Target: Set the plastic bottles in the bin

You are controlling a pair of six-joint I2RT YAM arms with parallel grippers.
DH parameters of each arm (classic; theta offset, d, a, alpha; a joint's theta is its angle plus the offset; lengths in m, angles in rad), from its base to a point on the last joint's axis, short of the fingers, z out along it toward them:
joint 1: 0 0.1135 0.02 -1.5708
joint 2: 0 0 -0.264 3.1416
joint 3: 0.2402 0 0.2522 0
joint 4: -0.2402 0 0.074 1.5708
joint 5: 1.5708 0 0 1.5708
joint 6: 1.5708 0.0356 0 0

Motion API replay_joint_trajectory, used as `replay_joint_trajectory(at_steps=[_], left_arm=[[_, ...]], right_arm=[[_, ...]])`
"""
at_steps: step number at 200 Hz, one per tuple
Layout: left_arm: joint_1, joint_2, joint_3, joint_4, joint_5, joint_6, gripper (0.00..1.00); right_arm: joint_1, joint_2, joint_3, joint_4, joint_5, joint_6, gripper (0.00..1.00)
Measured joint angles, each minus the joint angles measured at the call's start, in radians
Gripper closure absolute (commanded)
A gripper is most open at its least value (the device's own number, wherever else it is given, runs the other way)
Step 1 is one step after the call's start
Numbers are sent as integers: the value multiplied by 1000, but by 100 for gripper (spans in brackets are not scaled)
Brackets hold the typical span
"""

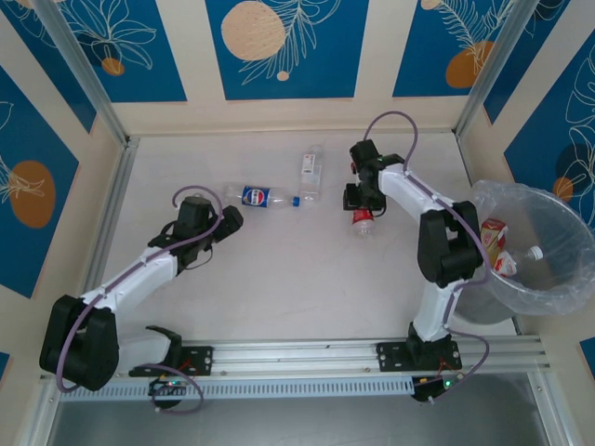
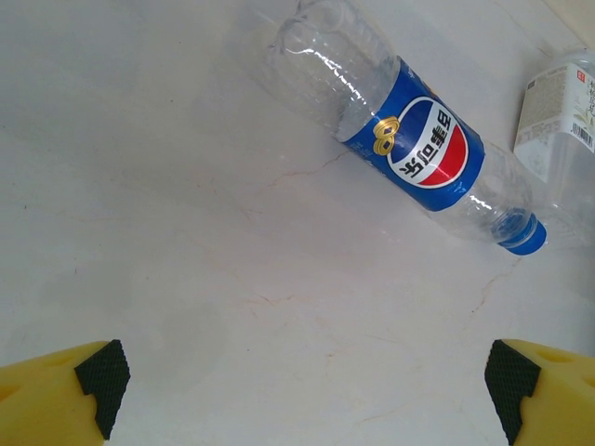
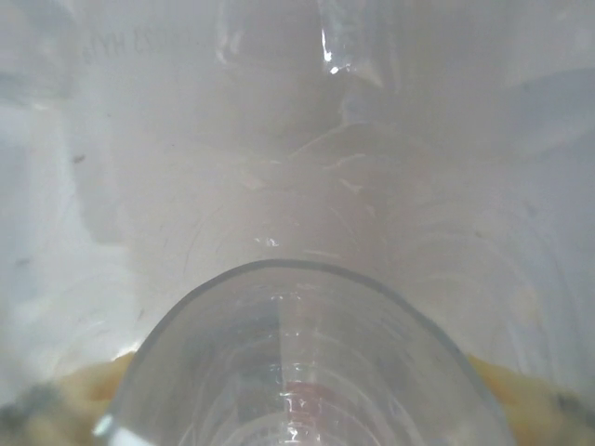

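Wide apart, left fingers; blue-labelled clear plastic bottle lies ahead. Right fingers clench red-labelled clear bottle.

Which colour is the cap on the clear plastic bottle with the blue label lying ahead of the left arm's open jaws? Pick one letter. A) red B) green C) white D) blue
D: the clear plastic bottle with the blue label lies on its side on the table, and its screw cap is blue.
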Motion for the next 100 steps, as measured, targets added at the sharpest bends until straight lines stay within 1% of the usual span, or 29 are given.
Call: replay_joint_trajectory(at_steps=[100], left_arm=[[0,-3,0,0,20,1,0]], right_arm=[[15,-339,-87,68,-2,16,53]])
